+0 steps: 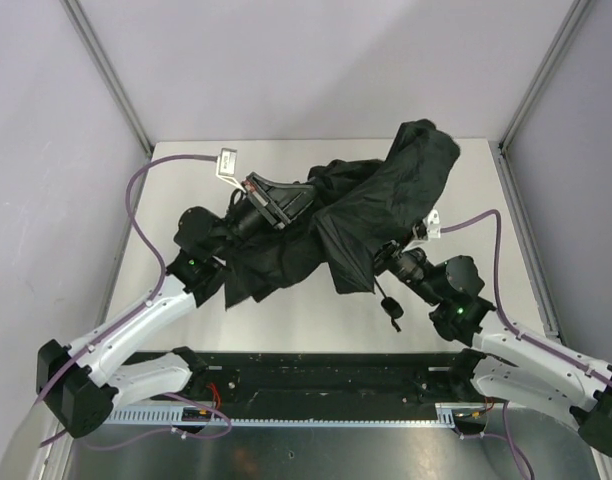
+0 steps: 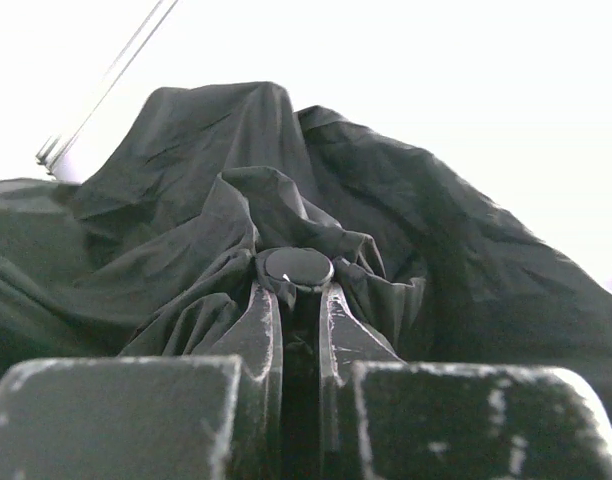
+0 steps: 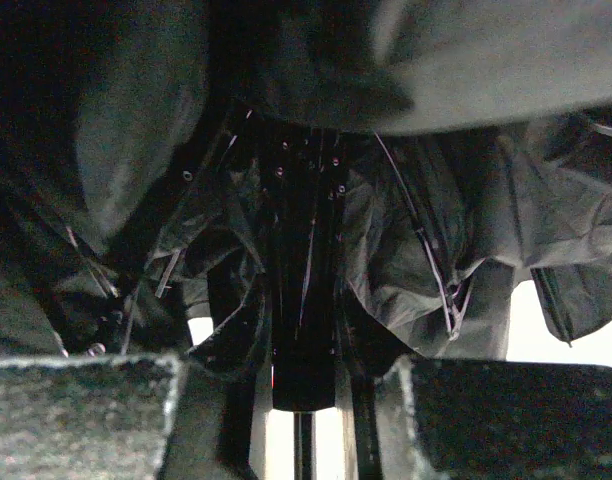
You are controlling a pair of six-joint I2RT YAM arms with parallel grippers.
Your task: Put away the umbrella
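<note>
Both grippers hold the umbrella [image 1: 386,200] above the grey tabletop, black fabric crumpled loosely.

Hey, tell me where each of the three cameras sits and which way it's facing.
Top external: above and behind the robot, looking down on the table; left arm and right arm show.
Left wrist: on that arm, facing along the left gripper, shut under the round cap of the umbrella.
Right wrist: facing the underside of the canopy; the right gripper straddles the shaft.
Shared: all three see the umbrella's black fabric.
</note>
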